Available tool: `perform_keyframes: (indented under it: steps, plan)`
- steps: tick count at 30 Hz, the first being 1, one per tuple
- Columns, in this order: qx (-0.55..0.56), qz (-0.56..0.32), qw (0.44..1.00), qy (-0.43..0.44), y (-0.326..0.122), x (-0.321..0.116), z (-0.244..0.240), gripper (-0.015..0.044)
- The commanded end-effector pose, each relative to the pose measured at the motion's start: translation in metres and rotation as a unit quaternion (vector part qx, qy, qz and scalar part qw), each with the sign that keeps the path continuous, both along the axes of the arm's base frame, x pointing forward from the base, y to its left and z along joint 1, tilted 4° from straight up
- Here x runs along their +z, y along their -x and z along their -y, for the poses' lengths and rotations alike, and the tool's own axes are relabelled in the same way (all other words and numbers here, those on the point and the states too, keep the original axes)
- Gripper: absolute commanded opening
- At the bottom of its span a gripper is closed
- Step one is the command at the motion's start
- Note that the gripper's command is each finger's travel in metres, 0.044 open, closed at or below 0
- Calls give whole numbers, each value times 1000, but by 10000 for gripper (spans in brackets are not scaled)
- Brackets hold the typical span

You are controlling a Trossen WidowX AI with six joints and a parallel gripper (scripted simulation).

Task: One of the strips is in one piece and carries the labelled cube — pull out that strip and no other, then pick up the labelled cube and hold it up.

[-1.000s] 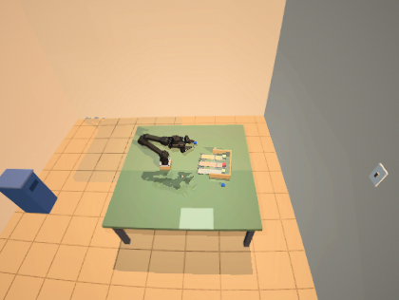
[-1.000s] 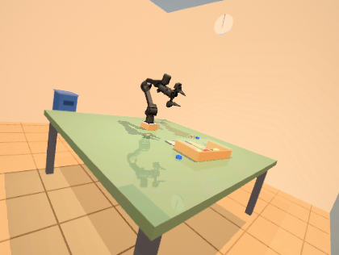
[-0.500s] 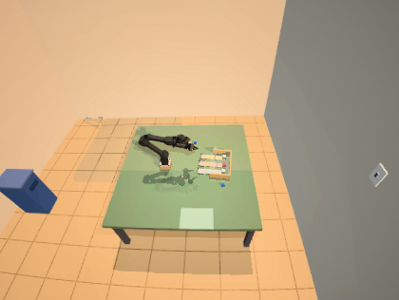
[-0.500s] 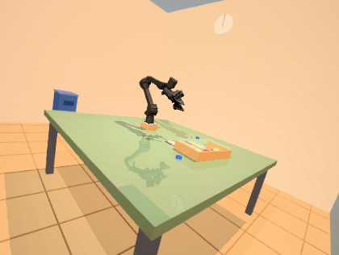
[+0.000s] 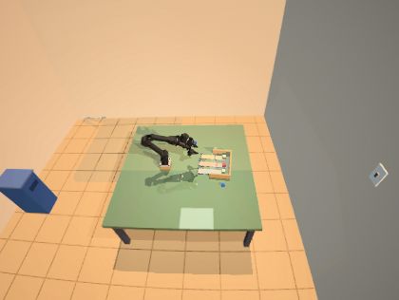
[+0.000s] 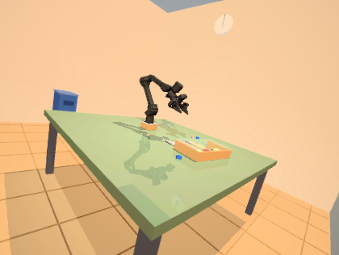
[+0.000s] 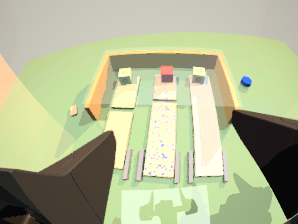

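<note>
In the wrist view three strips lie side by side in an orange-walled tray (image 7: 100,94) (image 5: 231,163) (image 6: 202,156). The right strip (image 7: 205,125) is pinkish white and unbroken. The middle speckled strip (image 7: 162,132) and the left yellow strip (image 7: 120,132) each show a crosswise gap. A pale yellow cube (image 7: 198,75) with a faint mark is at the right strip's far end. A red cube (image 7: 167,74) is at the middle one's, and another marked pale yellow cube (image 7: 125,76) at the left one's. My gripper (image 7: 175,126) (image 5: 197,149) (image 6: 184,112) is open and empty, above the table before the tray's open side.
A see-through cover seems to span the tray's far part. Short grey rails (image 7: 190,167) flank the strips' near ends. A blue piece (image 7: 246,81) (image 5: 223,185) (image 6: 178,156) lies outside the tray. Another blue piece (image 5: 195,142) (image 6: 198,137) and a small tan piece (image 7: 73,110) lie on the other side.
</note>
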State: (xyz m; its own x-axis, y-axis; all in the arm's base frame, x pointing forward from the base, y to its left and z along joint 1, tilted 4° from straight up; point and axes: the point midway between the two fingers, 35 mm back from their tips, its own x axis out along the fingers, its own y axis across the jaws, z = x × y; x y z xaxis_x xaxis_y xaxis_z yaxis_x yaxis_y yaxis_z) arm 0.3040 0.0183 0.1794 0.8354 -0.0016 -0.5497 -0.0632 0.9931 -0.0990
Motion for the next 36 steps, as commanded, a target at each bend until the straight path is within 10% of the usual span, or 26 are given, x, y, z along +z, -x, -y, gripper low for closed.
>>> perform_keyframes:
  steps: [1,13,28,36]
  plan:
    - [-23,-3,1000,-19,-1,-3,0,400]
    - [-23,-3,1000,-19,-1,-3,0,400]
    - [-105,-317,942,-17,-48,-68,57,6]
    - [-125,-449,884,-30,-55,-104,84,0]
